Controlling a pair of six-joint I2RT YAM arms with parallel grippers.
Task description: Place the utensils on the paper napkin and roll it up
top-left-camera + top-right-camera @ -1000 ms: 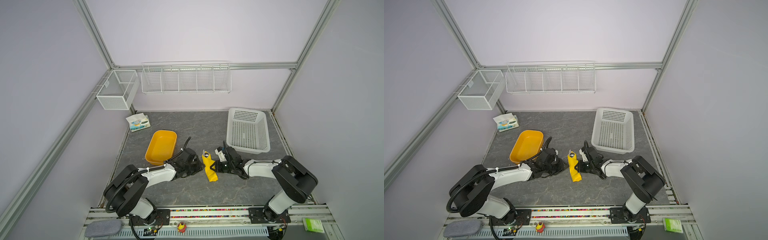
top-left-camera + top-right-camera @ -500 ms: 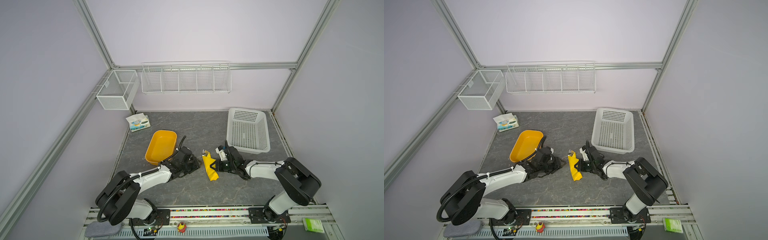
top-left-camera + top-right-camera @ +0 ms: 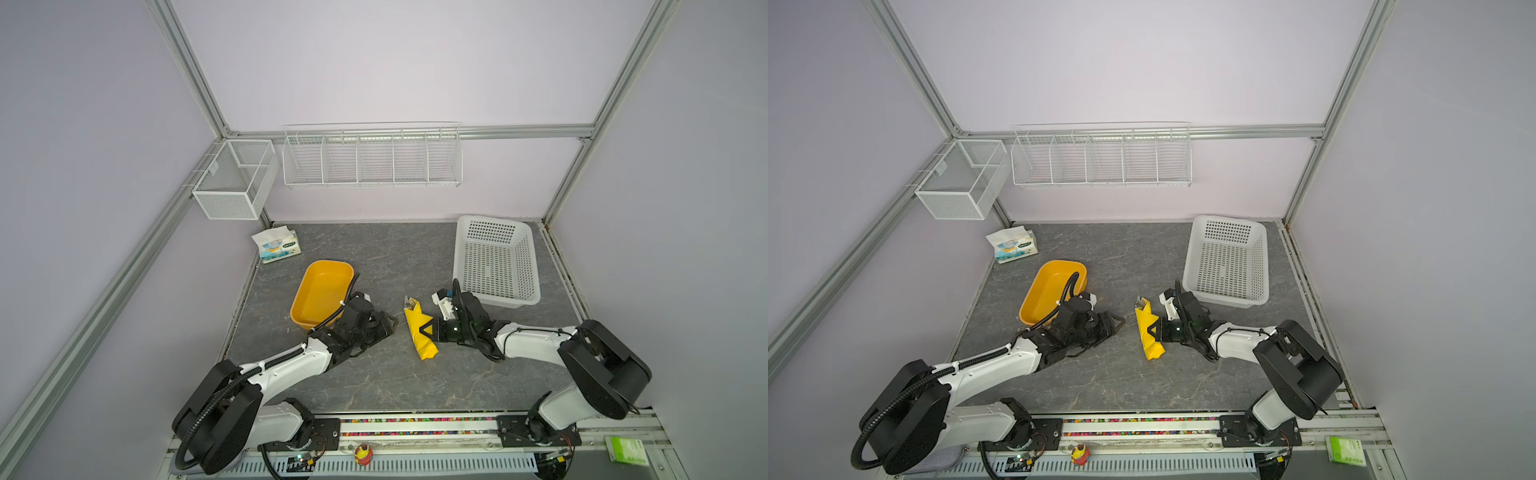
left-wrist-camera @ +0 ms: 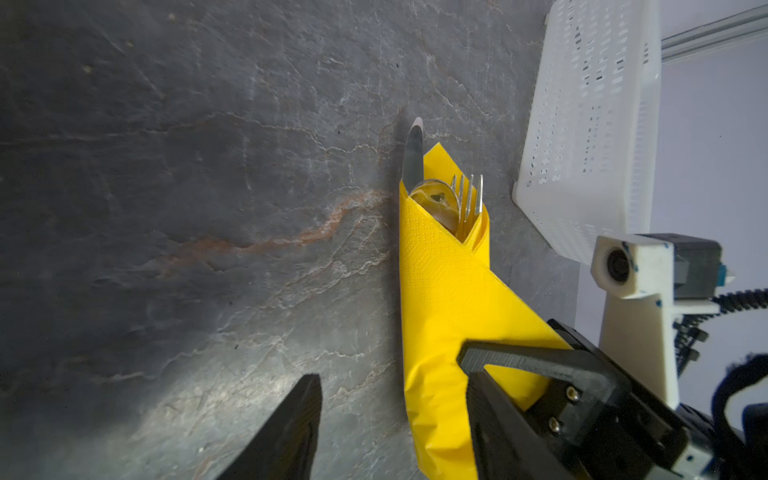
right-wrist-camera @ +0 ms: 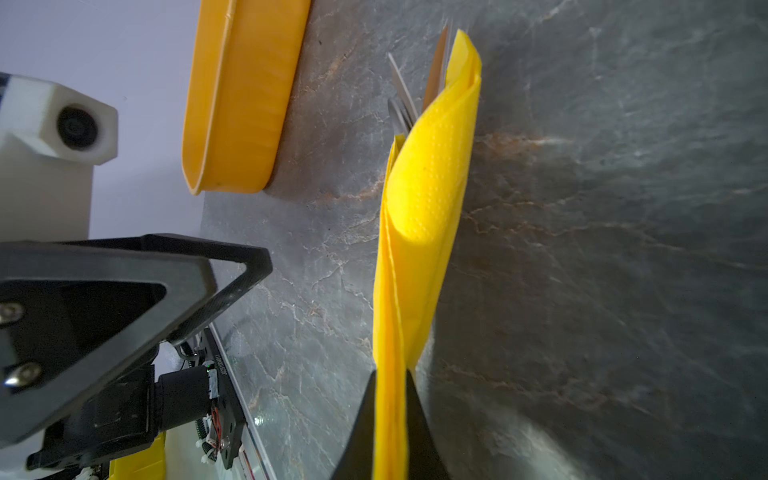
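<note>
The paper napkin [image 3: 420, 338] [image 3: 1149, 336] lies on the grey table as a narrow yellow roll. The utensils [image 3: 409, 303] [image 4: 465, 199] stick out of its far end: a knife tip, a spoon bowl and fork tines. My right gripper [image 3: 428, 330] [image 5: 390, 386] is shut on the loose flap at the side of the roll [image 5: 424, 199]. My left gripper [image 3: 391, 327] [image 4: 388, 419] stands open just left of the roll, with nothing between its fingers [image 4: 299, 415]. The handles are hidden inside the paper.
An orange-yellow tray [image 3: 322, 291] [image 5: 241, 104] sits close behind the left arm. A white perforated basket [image 3: 494, 262] [image 4: 590, 124] stands behind the right gripper. A tissue pack [image 3: 276, 247] is at the back left. Wire racks [image 3: 372, 156] hang on the walls.
My left gripper has opened and drawn back leftward off the roll. My right gripper has closed on the napkin's flap. The roll has stayed in place.
</note>
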